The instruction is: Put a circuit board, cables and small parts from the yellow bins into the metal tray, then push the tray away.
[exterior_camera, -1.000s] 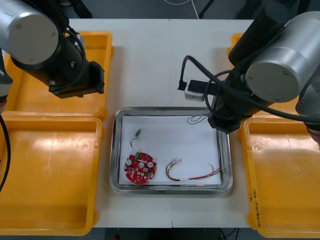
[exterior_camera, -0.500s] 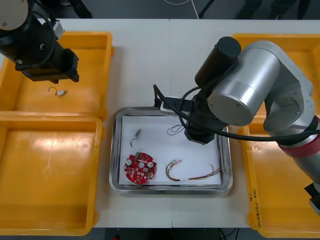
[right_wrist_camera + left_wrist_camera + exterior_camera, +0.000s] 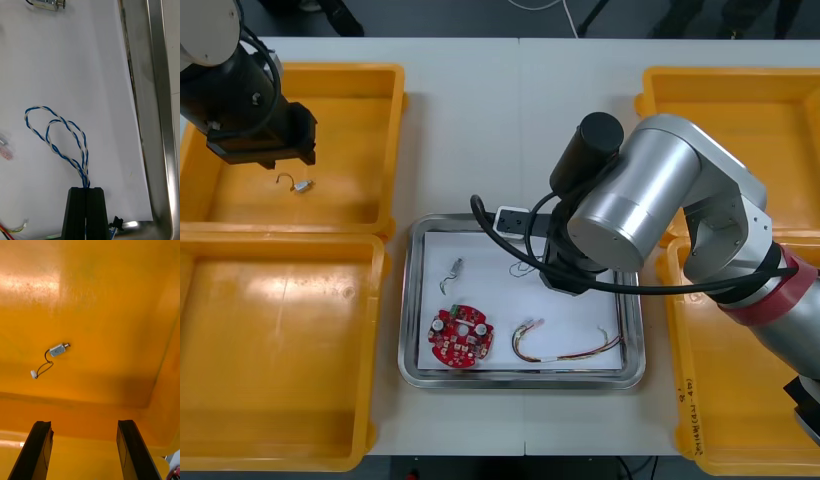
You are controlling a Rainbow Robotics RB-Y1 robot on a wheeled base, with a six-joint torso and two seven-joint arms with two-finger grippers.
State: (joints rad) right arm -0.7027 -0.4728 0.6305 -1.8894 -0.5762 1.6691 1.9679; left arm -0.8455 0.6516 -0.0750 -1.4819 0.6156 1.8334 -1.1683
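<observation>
Progress looks well past halfway, by my read. Metal tray [image 3: 408, 300] sits mid-table between the yellow bins [image 3: 280, 300], white inside. It holds a round red circuit board [image 3: 460, 337] at its near left, a red and yellow cable [image 3: 565, 347] along its near right, and one small metal part [image 3: 453, 270] just far of the board. Right gripper [image 3: 87, 210] is over the tray's far middle, fingers pinched together on the ends of a twisted blue and white cable [image 3: 56, 138]. The cable's two loops spread over the white liner; I cannot tell whether they touch it. That cable is not yet released. Left gripper [image 3: 84, 450] hangs over the far left bin [image 3: 370, 78], fingers wide apart with nothing between them. A loose metal part [image 3: 58, 349] with a short lead lies on the bin floor ahead of the fingers, apart from both. Left to do, as I judge: let go of the blue and white cable, possibly fetch the loose metal part from the bin, then push the tray away. The tray sits centred between the bins, so the push is not done. Risk: the cable may cling to the fingers on opening.
</observation>
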